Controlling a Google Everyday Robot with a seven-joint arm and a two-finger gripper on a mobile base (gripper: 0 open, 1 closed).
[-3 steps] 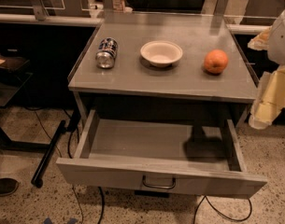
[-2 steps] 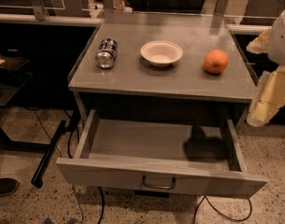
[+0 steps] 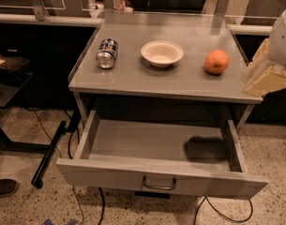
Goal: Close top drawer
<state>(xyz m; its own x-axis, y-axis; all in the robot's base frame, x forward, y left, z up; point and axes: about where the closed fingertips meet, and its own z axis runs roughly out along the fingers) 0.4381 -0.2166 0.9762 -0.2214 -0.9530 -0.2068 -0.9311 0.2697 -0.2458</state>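
Note:
The top drawer (image 3: 156, 146) is pulled out wide from under the grey cabinet top (image 3: 133, 81). It is shallow and grey, and nothing lies inside; a dark shadow falls on its floor at the right. Its flat front (image 3: 109, 175) faces me with a small metal loop handle (image 3: 159, 184) at the centre. My gripper (image 3: 264, 76), a pale cream shape under the white arm (image 3: 283, 36), hangs at the right edge of the view, beside the cabinet top's right front corner and above the drawer's right side. It touches nothing that I can see.
On the cabinet top lie a drink can (image 3: 107, 53) on its side, a white bowl (image 3: 161, 53) and an orange (image 3: 216, 62). Cables (image 3: 86, 205) run over the speckled floor. A black bar (image 3: 48, 153) and a shoe (image 3: 3, 187) are at the left.
The gripper has partly closed at the right edge. The drawer stands as far open as before.

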